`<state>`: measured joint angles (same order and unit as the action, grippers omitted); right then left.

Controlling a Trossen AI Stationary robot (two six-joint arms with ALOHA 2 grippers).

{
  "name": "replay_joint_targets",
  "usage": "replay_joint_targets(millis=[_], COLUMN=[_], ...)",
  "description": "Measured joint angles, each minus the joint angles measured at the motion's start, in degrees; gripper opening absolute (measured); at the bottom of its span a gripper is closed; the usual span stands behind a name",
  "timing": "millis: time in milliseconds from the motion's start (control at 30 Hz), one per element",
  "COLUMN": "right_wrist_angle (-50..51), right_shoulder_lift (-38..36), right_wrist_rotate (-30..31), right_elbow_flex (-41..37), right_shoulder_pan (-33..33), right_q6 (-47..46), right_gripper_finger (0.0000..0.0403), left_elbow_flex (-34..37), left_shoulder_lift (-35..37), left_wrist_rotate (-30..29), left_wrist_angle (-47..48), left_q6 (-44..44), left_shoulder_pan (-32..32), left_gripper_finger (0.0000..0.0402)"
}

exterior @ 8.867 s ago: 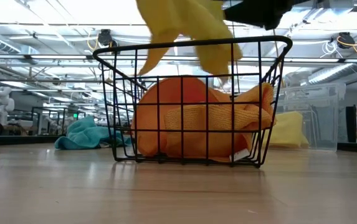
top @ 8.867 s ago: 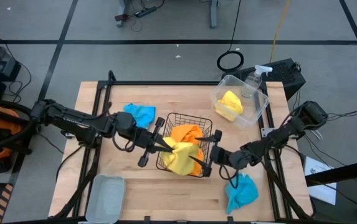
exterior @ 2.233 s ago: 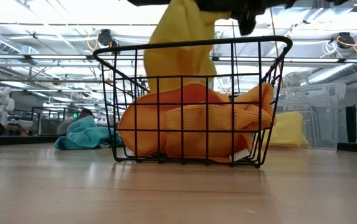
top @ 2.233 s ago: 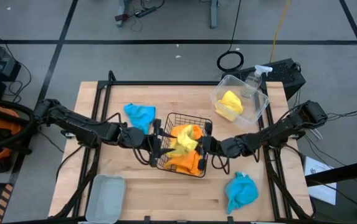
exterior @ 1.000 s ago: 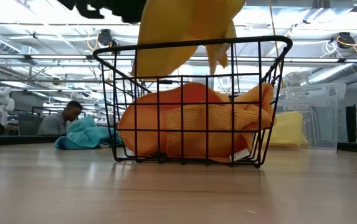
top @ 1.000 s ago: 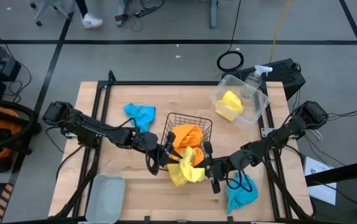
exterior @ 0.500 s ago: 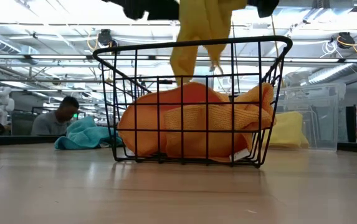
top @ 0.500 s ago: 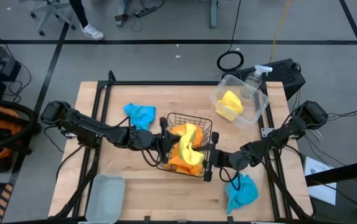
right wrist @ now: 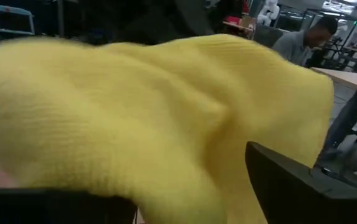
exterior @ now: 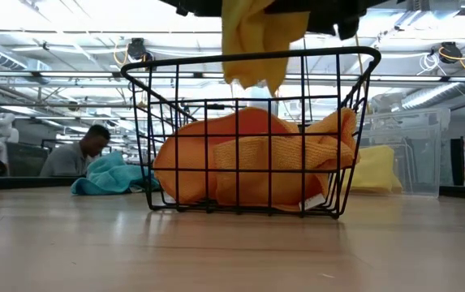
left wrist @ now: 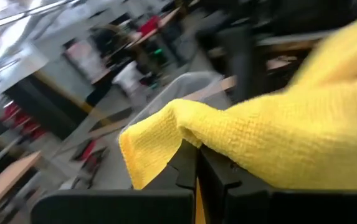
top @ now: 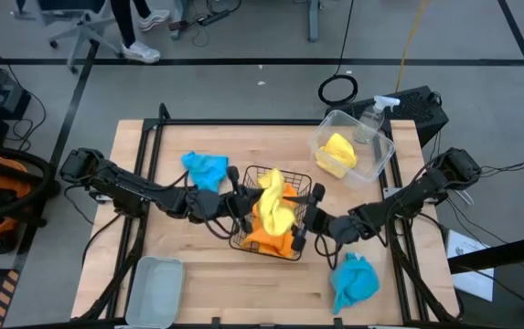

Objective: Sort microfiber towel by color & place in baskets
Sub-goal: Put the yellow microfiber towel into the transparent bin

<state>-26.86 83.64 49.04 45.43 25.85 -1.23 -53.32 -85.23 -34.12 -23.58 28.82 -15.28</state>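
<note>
A yellow towel [top: 273, 203] hangs bunched between both grippers above the black wire basket [top: 243, 239], its lower end [exterior: 252, 77] dangling just inside the rim. Two orange towels [exterior: 248, 158] fill the basket. My left gripper [top: 243, 206] is at the basket's left side and my right gripper [top: 305, 219] at its right side, only the left shut on the yellow towel. A second yellow towel [top: 337, 153] lies in the clear tub [top: 376, 164]. One teal towel [top: 205, 167] lies on the table left of the basket and another [top: 353, 281] near the right front. The grey tray [top: 155, 291] sits at the near left. My left gripper pinches the yellow towel at a folded edge [left wrist: 184, 134] on its left side, coming level from the table's left. The towel is lifted clear and drapes over the fingers. My right gripper is part open at the towel's right side [right wrist: 184, 124], coming from the table's right; the cloth covers the place of contact.
A spray bottle [top: 371, 117] stands in the tub at the far right corner. Bare wood lies between the tray and the basket. A person [exterior: 82, 154] shows in the room beyond the table.
My left gripper has moved from the basket's near edge toward the far edge, carrying the yellow towel with it. The towel, spread wide a second ago, now hangs bunched and narrower over the basket's middle.
</note>
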Motion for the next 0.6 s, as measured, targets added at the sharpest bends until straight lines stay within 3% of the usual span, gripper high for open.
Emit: replay_joint_targets(millis=[167, 333, 600], right_wrist_angle=[0.0, -1.4, -3.0], right_shoulder_lift=[0.0, 0.0, 0.0], right_wrist_rotate=[-0.1, -4.7, -4.0], right_elbow_flex=[0.0, 0.0, 0.0], right_shoulder_pan=[-1.6, -1.9, -0.3], right_q6=[-0.1, 2.1, 6.6], right_gripper_finger=[0.0259, 0.0258, 0.0273], left_elbow_flex=[0.0, 0.0, 0.0], left_shoulder_lift=[0.0, 0.0, 0.0], left_wrist_rotate=[9.4, 16.0, 16.9], left_wrist_angle=[-0.9, -1.8, 1.0], left_q6=[0.2, 1.7, 2.9], left_shoulder_pan=[-0.7, -0.9, -0.8], left_gripper_finger=[0.0004, 0.0004, 0.0004])
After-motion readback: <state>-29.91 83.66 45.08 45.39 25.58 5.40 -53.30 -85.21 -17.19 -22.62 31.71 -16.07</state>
